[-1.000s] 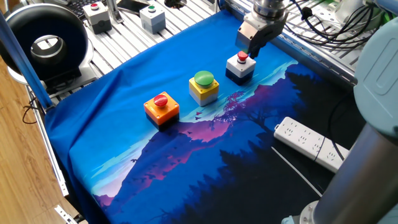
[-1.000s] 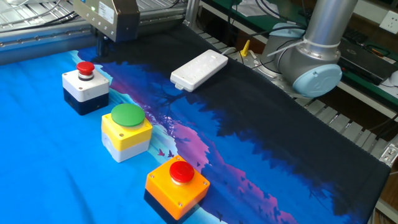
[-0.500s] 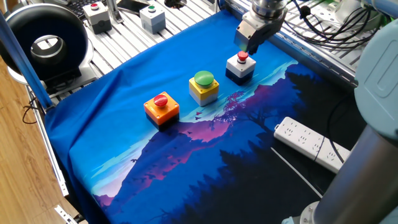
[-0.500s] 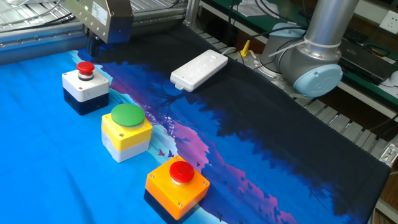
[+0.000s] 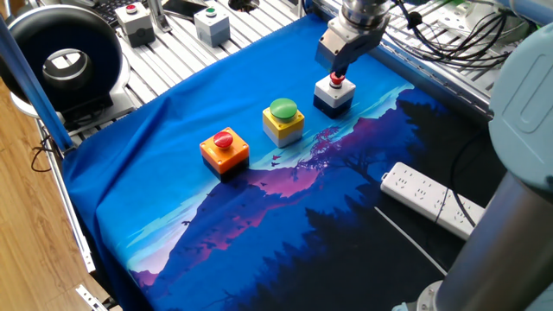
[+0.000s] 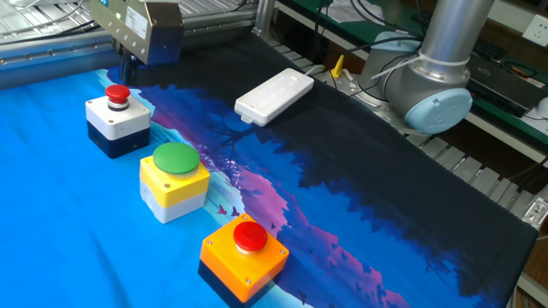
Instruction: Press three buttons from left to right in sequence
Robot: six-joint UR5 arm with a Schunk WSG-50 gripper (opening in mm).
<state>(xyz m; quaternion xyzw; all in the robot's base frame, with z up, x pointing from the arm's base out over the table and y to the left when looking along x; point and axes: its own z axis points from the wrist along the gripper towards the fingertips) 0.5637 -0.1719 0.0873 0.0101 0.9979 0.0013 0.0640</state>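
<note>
Three button boxes stand in a row on the blue cloth. The orange box with a red cap (image 5: 224, 149) is at the left, the yellow box with a green dome (image 5: 283, 121) in the middle, and the white-and-navy box with a small red cap (image 5: 333, 93) at the right. They also show in the other fixed view: orange (image 6: 244, 257), yellow (image 6: 175, 180), white-and-navy (image 6: 118, 120). My gripper (image 5: 340, 69) hangs just above and slightly behind the white-and-navy box's cap; in the other fixed view my gripper (image 6: 128, 67) is right behind that box. No gap between the fingertips shows.
A white power strip (image 5: 432, 200) lies on the dark right part of the cloth, also in the other fixed view (image 6: 274, 94). Two grey button boxes (image 5: 138, 24) (image 5: 212, 26) stand on the metal frame behind. A black round device (image 5: 65, 60) is at the far left.
My gripper has shifted a little to the left, closing in over the white-and-navy box's red cap. The boxes have not moved.
</note>
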